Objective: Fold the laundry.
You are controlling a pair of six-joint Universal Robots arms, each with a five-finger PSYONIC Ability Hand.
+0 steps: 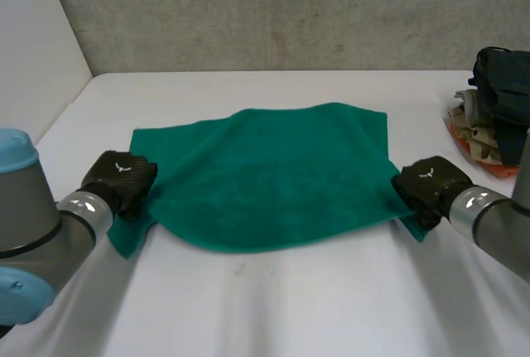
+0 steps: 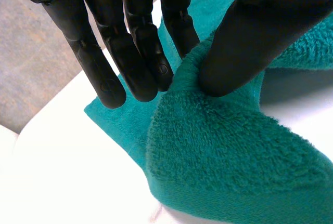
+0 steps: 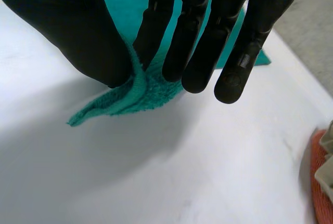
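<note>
The green towel (image 1: 273,175) was seen in the head view spread over the middle of the white table (image 1: 273,315), mostly in a single layer, with its near edge bowed and sagging between the two hands. The left hand (image 1: 120,181) was set at the towel's near left corner and the right hand (image 1: 426,187) at its near right corner. A pile of other garments (image 1: 497,100) was left at the table's far right, well apart from the towel and untouched.

In the left wrist view, the corner was pinched by the thumb (image 2: 250,42) against nearly straight fingers (image 2: 135,63), and thick pile was bunched up between them, so a firm hold was shown.

In the right wrist view, only a thin ridge of the cloth's edge was caught between the thumb (image 3: 78,31) and the nearest of the straight fingers (image 3: 156,31), while the corner tip hung just above the table beside the thumb.

No finished fold could be made out. It was judged that the first fold had only been prepared: both near corners were gripped, the carrying over to the far edge was not yet done, and the pile was left to be dealt with afterwards.
</note>
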